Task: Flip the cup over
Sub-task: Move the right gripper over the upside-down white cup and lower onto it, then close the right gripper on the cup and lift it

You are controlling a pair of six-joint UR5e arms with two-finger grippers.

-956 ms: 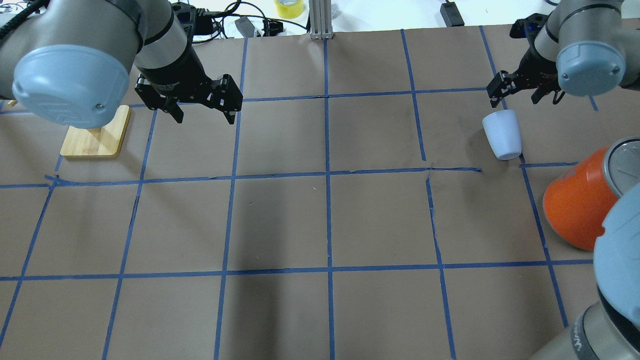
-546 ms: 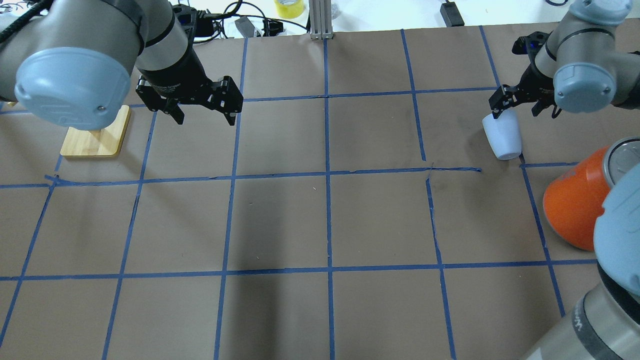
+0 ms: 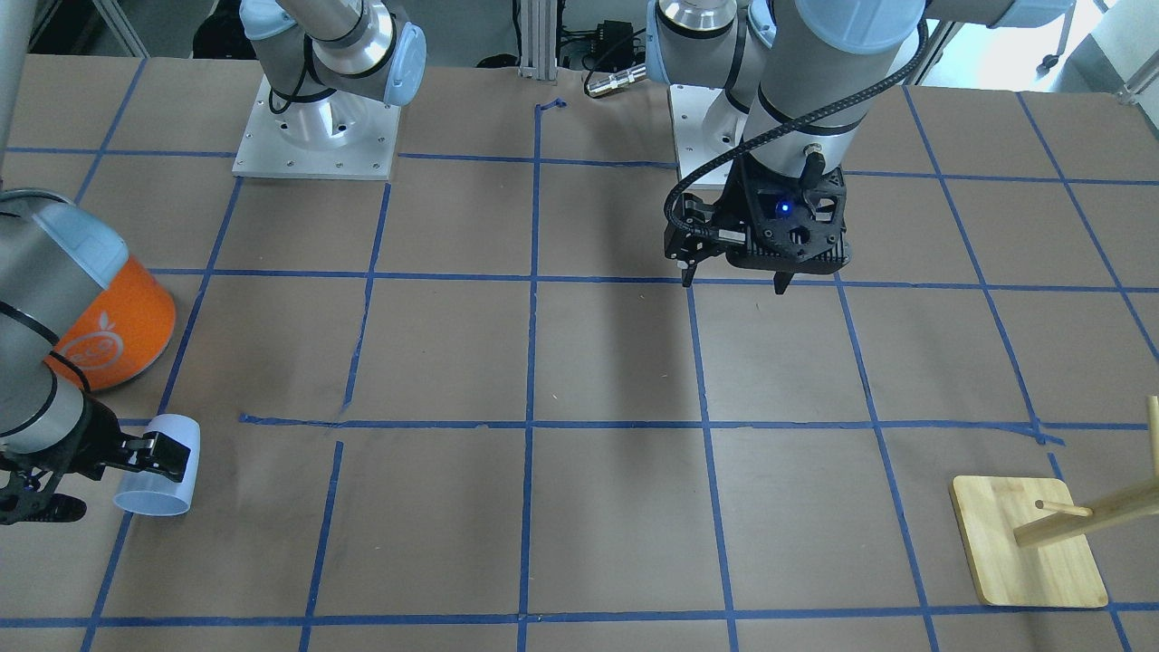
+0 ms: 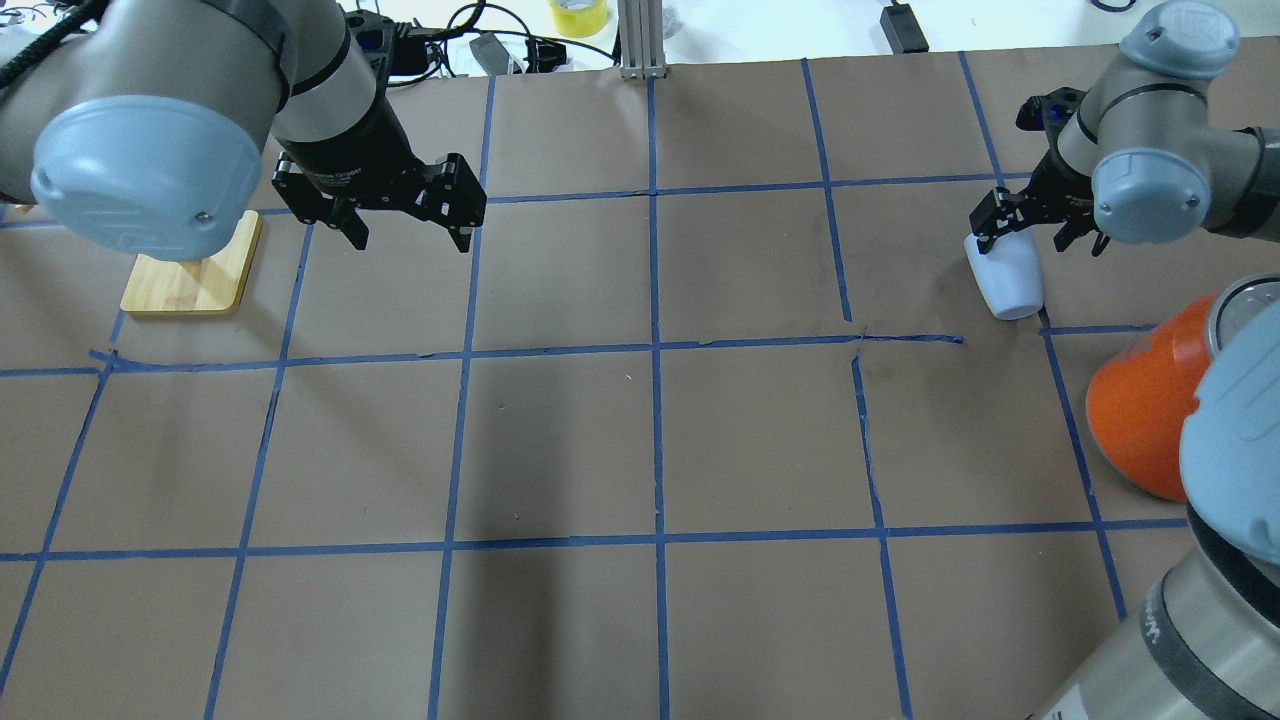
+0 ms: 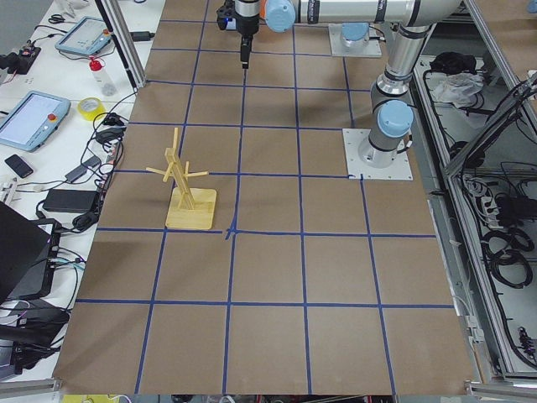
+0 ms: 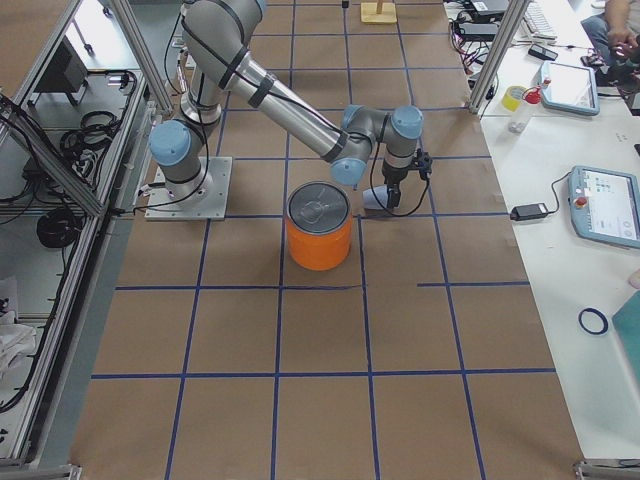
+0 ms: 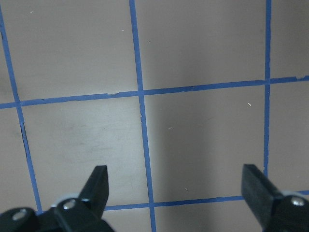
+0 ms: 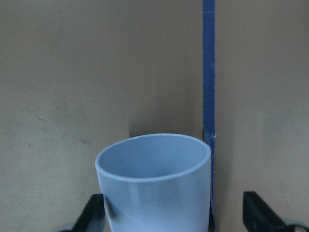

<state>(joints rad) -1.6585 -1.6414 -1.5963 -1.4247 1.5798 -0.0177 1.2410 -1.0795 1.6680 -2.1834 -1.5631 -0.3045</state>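
Observation:
The pale blue-white cup [image 4: 1008, 285] lies on its side at the table's right, its mouth toward the far edge and its rounded base toward me. It also shows in the front view [image 3: 161, 471] and fills the lower right wrist view [image 8: 154, 188], blue inside. My right gripper [image 4: 1035, 240] is open and low at the cup's mouth end. One finger [image 8: 94, 212] stands on each side of the cup, with a gap on the right side. My left gripper [image 4: 410, 240] hangs open and empty above the far left of the table, and the left wrist view [image 7: 176, 188] shows only bare paper.
A large orange can [image 4: 1145, 410] with a silver lid stands just nearer me than the cup, close to the right arm. A wooden peg stand [image 4: 190, 270] sits at the far left beside the left arm. Blue tape lines grid the brown table.
My right gripper has come down and toward the cup, from clear of it to straddling its mouth end. The cup and the left arm have not moved.

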